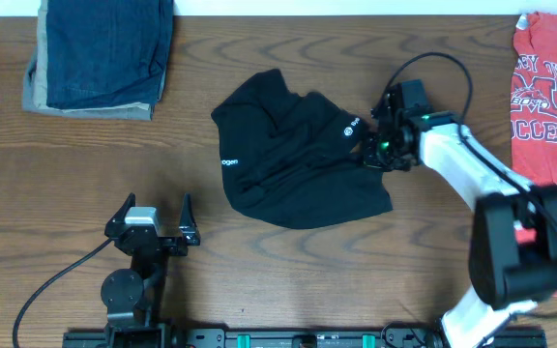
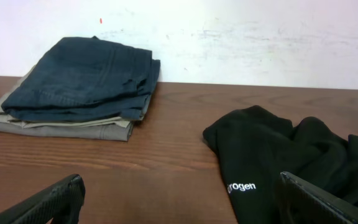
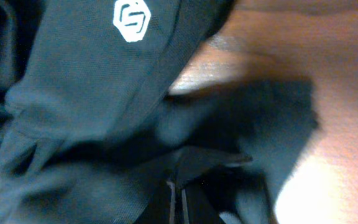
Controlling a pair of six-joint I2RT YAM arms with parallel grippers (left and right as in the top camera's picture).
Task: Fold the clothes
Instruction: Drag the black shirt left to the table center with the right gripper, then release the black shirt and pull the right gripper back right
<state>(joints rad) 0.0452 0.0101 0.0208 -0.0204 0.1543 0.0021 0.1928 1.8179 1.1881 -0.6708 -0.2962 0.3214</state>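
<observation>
Pinches the black shirt (image 1: 293, 159) at its right-hand edge with the right claw (image 1: 370, 155), jaws brought fully together on a thin ridge of cloth, just beside the small white logo (image 3: 132, 20). Grips there, most likely, to gain an edge for dragging the garment flat before any fold. Finds the shirt bunched and rumpled in the middle of the desk (image 1: 66, 193), nothing squared up, so counts as the very start of folding. Holds the left claw (image 1: 155, 217) spread as wide as it goes, empty, near the front-left of the desk and well apart from the shirt; presumably parked for a second corner. Shows a blue denim and tan stack (image 1: 100, 53) at the far left and a red T-shirt (image 1: 546, 87) at the right edge, both apart from the work. Calls for a gentle pull: soft fabric may slip from so thin a pinch.
</observation>
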